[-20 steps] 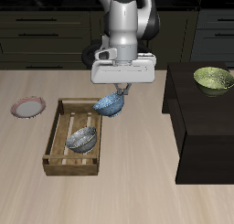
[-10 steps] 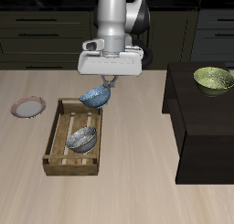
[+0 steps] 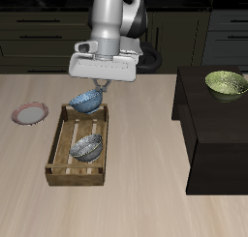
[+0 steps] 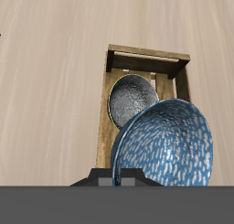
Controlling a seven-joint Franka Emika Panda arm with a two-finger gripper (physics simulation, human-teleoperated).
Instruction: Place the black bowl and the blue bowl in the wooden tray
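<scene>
One pincer (image 3: 100, 83) clamps the patterned blue bowl (image 3: 86, 102) above the slatted wooden tray (image 3: 60, 149).

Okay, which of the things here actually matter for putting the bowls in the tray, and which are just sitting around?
Part of the job:
- blue bowl, held tilted by the gripper above the tray's far end
- black bowl, already inside the tray
- wooden tray

Just lying about:
- yellow-green bowl on the dark cabinet
- small pink-rimmed plate beside the tray
</scene>
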